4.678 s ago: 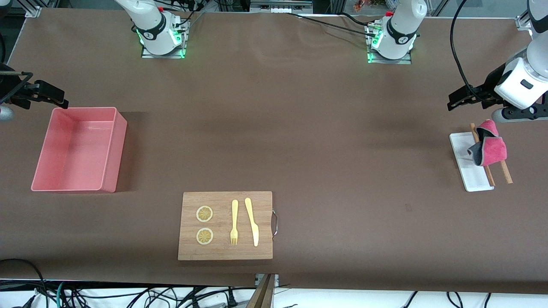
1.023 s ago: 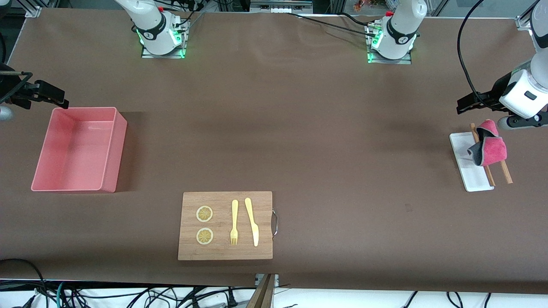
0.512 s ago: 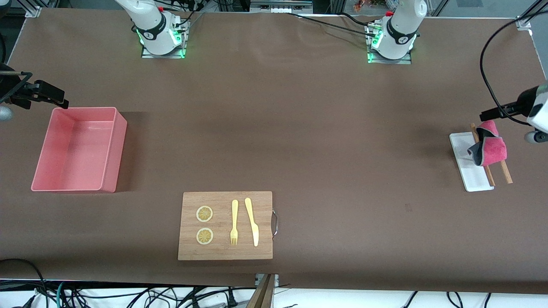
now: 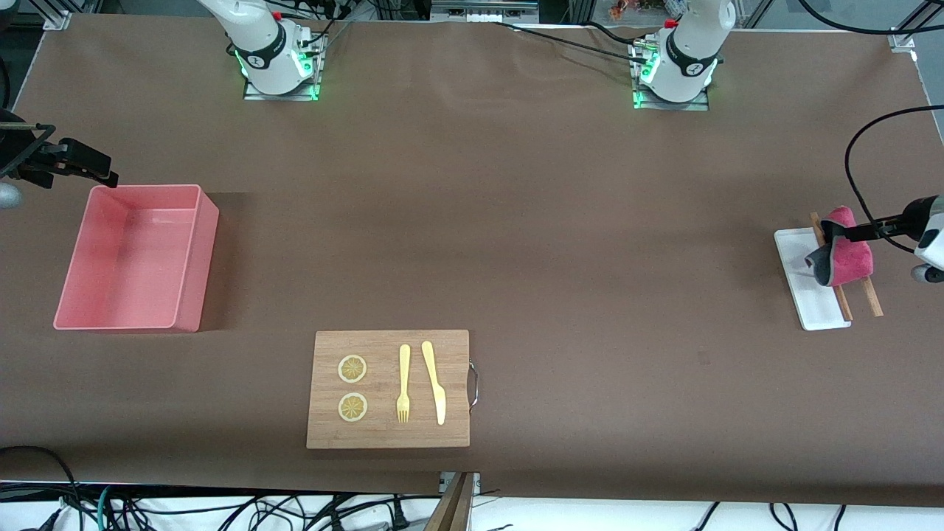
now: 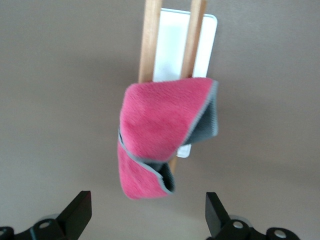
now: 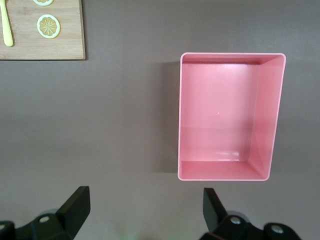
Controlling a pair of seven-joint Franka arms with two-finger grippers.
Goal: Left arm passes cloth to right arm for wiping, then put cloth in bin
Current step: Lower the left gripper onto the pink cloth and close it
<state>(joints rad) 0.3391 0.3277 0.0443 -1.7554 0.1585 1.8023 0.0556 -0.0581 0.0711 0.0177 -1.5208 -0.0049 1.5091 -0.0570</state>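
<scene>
Left gripper (image 5: 145,217): you have it over the cloth at the left arm's end of the table; its jaws stand wide apart and hold nothing.
Cloth (image 5: 160,135): you see it below the left gripper, between the lines of its two fingertips, magenta-pink with a grey reverse showing at its folds. It is crumpled and draped over two wooden sticks.
Wooden sticks (image 5: 150,40): they run side by side out from under the cloth, away from the left gripper, one on the tray and one along its edge.
White tray (image 4: 796,273): it lies under the sticks and partly under the cloth; most of it shows past the cloth from the left gripper.
Right gripper (image 6: 142,217): you have it waiting at the right arm's end of the table, beside the bin, fingers spread wide and gripping nothing.
Bin (image 6: 270,115): light-pink box, low walls, nothing in it that you can see; it sits just ahead of the right gripper, well apart from the cloth.
Cutting board (image 4: 387,435): wooden, with a metal handle; it is farther from the right gripper than the bin is, between the two ends of the table and near the front camera.
On the board: two lemon slices (image 4: 352,369), a yellow fork (image 4: 403,383) and a yellow knife (image 4: 434,382), lying flat side by side.
</scene>
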